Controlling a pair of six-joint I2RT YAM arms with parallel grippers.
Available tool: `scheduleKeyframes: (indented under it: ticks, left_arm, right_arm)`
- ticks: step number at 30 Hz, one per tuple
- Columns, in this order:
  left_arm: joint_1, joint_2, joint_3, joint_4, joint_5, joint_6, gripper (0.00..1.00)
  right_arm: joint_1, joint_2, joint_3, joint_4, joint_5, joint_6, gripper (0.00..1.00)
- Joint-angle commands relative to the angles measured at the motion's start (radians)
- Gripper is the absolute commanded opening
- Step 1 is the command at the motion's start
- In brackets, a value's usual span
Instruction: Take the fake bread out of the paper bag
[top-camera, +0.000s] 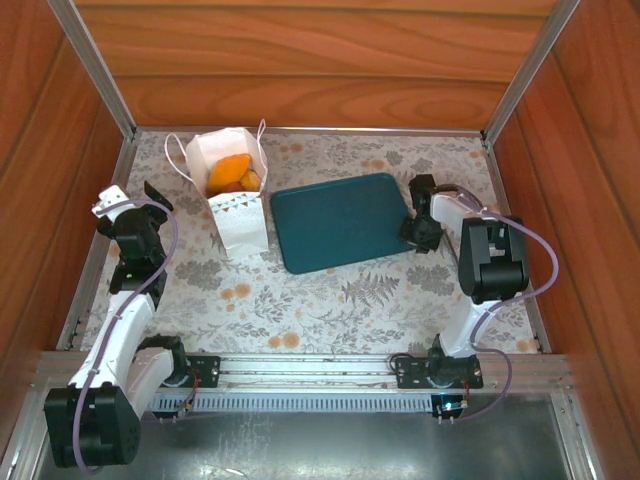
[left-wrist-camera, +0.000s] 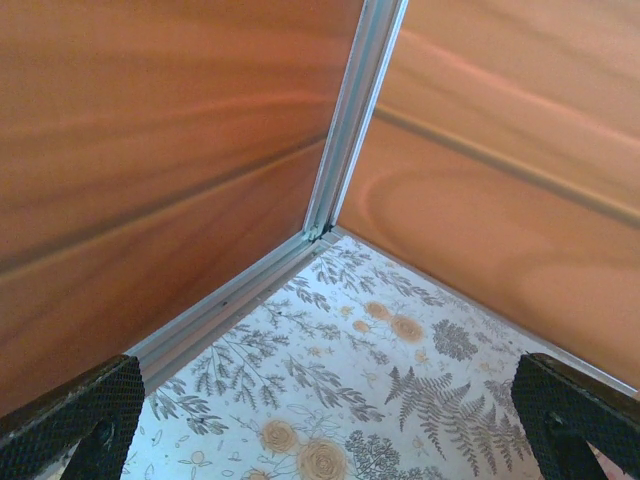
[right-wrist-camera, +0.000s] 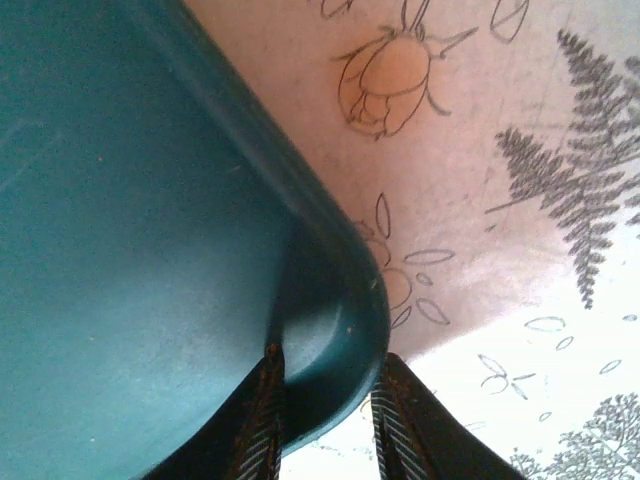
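Bread (top-camera: 234, 175) is peeking from the upright paper bag (top-camera: 240, 222), upper left, mostly hidden, axis unclear. Right hand (right-wrist-camera: 325, 405) is releasing the tray (right-wrist-camera: 150, 250) corner; left hand (left-wrist-camera: 320, 420) is gaping apart.

Left arm folded at left side; left gripper (left-wrist-camera: 325, 400) jaws spread fully wide. Right arm extended forward; right gripper (right-wrist-camera: 325, 410) opening at tray (right-wrist-camera: 150, 250) corner rim.

White paper bag (top-camera: 240, 215) stands upright at the table's (top-camera: 330, 300) far left, mouth open, golden-orange fake bread (top-camera: 232, 174) piled inside, handles flopping outward.
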Motion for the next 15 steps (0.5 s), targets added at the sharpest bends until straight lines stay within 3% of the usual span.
scheduleKeyframes:
  ticks: [1, 3, 9, 15]
  left_arm:
    - [0.006, 0.004, 0.033, -0.026, 0.005, 0.014, 1.00]
    - [0.005, 0.007, 0.037, -0.034, 0.005, 0.014, 1.00]
    - [0.006, 0.010, 0.047, -0.051, 0.017, 0.011, 1.00]
    - [0.005, 0.006, 0.048, -0.062, 0.046, 0.011, 1.00]
  right_arm:
    - [0.045, 0.021, -0.066, -0.097, -0.020, 0.035, 0.30]
    - [0.065, 0.008, -0.079, -0.104, -0.013, 0.047, 0.32]
    - [0.094, -0.064, -0.074, -0.147, -0.002, 0.043, 0.53]
    - [0.084, -0.142, -0.010, -0.216, 0.106, 0.006, 0.82]
